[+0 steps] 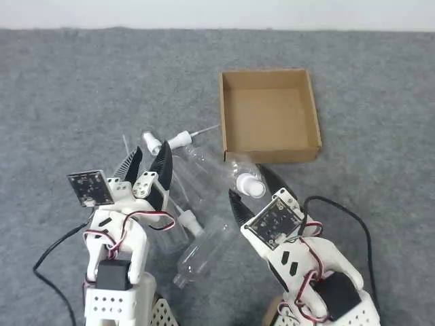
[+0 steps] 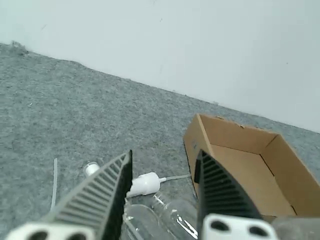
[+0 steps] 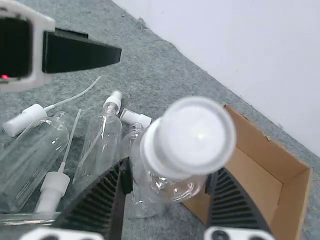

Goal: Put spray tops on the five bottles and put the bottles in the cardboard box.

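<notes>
Right end effector (image 3: 169, 172) around capped bottle (image 3: 187, 134), base toward cardboard box (image 3: 260, 167).

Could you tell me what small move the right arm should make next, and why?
Probably carry the bottle forward over the cardboard box. The right end effector appears to grip it, it already wears a white spray top, and the open box lies just beyond it, while the other bottles lie on the carpet.
</notes>
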You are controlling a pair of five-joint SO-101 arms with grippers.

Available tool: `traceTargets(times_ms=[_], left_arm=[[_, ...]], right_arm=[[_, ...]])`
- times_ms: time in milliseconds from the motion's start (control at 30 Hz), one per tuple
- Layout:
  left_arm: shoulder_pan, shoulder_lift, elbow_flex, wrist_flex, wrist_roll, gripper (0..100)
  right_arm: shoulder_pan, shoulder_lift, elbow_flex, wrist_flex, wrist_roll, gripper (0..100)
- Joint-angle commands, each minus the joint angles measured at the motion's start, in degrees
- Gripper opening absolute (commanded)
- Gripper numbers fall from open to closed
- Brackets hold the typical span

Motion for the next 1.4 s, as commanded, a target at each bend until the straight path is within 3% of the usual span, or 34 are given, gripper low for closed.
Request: traceTargets(times_ms=[0,300,800,1167,1367], left_arm=[[-0.2,-1.1,-0.7,0.4,-0.5,19],[-1.5,-1.1,-0.7,0.2,-0.4,19],[-2.6,-1.1,-0.7,0.3,-0.3,19],[-2.6,-1.1,-0.7,0.4,-0.3,19],[-2.6,-1.1,-0.7,0.4,-0.4,19]], right_arm=[[0.7,-0.9,-5.3,0.5,1.1,11.4],[4.6,2.5,-9.8,-0.9,1.1,11.4],[4.9,36.8,-24.4,-12.4,0.7,11.4],[10.8,57.9,-35.3,-19.0,0.5,11.5],[13.2,68.3,-41.4,-22.8,-6.9,11.5]])
